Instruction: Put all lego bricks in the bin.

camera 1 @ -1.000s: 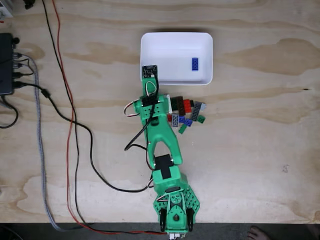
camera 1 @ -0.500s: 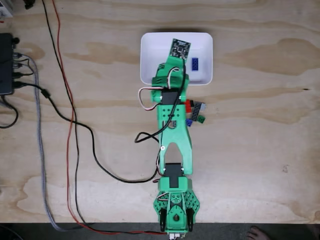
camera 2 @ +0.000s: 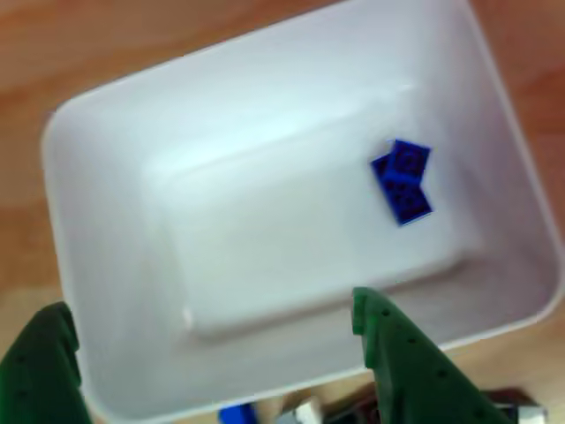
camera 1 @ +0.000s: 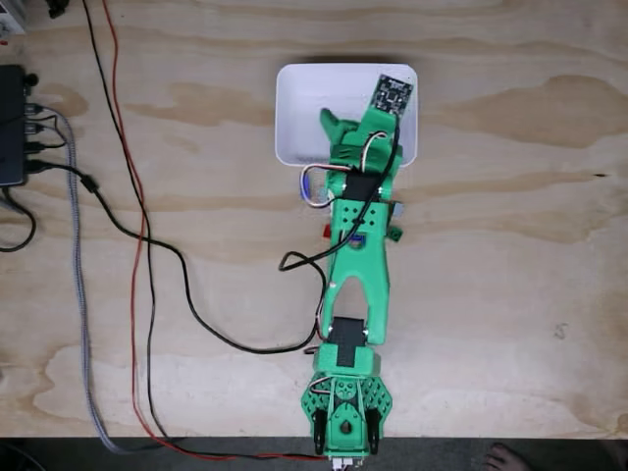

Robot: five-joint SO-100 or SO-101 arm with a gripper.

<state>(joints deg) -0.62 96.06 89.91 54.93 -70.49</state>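
Note:
The white bin stands at the top middle of the plywood table in the fixed view. My green arm reaches over its right half, and my gripper hangs above the bin's near part. In the other view the bin lies below me, with blue lego bricks, seemingly two overlapping, on its floor at the right. My gripper is open with nothing between its green fingers. Other lego bricks peek from under the arm: a grey one, a green one, a red one.
Black, red and braided grey cables run down the table's left side from a black box. The arm's base sits at the table's near edge. A person's bare foot shows below that edge at the right.
The arm has stretched from the brick pile out over the bin and swung to the right. The pile is now largely covered by the arm.

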